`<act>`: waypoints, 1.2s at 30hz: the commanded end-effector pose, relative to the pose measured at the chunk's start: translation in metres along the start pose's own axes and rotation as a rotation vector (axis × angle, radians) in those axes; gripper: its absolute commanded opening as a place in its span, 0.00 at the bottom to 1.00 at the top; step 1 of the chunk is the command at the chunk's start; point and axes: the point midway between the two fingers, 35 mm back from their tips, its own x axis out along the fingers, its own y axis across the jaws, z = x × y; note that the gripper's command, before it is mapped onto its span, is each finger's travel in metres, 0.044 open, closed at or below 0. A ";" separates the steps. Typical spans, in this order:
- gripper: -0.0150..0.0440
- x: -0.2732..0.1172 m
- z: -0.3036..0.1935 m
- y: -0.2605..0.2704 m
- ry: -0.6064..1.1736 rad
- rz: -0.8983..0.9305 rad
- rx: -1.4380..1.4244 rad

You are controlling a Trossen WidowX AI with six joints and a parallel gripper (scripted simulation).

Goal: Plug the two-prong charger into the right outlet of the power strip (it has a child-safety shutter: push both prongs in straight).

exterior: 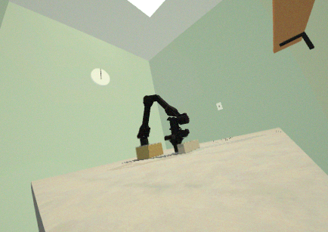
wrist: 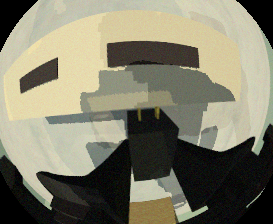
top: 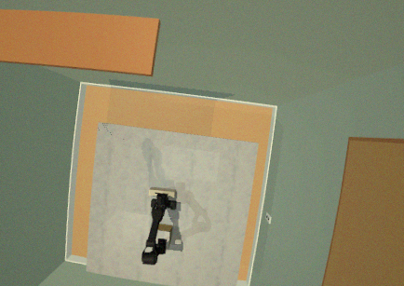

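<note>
The cream power strip (top: pixel 154 191) (exterior: pixel 190 146) (wrist: pixel 77 55) shows two dark outlet recesses in the wrist view: the left outlet (wrist: pixel 39 75) and the right outlet (wrist: pixel 153 54). My gripper (exterior: pixel 176 148) (wrist: pixel 147 141) is shut on the black charger (wrist: pixel 151 152), close beside the strip. The charger's two brass prongs point toward the strip, side by side. Their tips show at the strip's near edge, below the right outlet in the wrist view. Whether they touch the strip cannot be told. In the top view the arm hides the charger.
A tan wooden block (top: pixel 165 227) (exterior: pixel 149 151) (wrist: pixel 152 211) stands near the arm's base, behind the gripper. The pale table top (top: pixel 209 183) (exterior: pixel 181 197) carries the strip, block and arm. Shadows of the arm fall across the strip's near part and the table.
</note>
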 end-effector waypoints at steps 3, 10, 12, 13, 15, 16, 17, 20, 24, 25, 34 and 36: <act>0.25 -0.001 0.002 0.001 0.000 0.004 0.003; 0.25 -0.001 0.002 0.001 0.000 0.004 0.003; 0.25 -0.001 0.002 0.001 0.000 0.004 0.003; 0.25 -0.001 0.002 0.001 0.000 0.004 0.003; 0.25 -0.001 0.003 0.001 0.000 0.004 0.003; 0.25 -0.001 0.003 0.001 0.000 0.004 0.003; 0.25 -0.001 0.004 0.001 0.000 0.004 0.003; 0.25 -0.001 0.005 0.001 0.000 0.004 0.003; 0.25 -0.001 0.006 0.001 -0.001 0.004 0.003; 0.25 -0.001 0.006 0.001 -0.001 0.004 0.003; 0.25 -0.001 0.009 0.001 -0.001 0.004 0.003; 0.25 -0.001 0.010 0.001 -0.001 0.004 0.003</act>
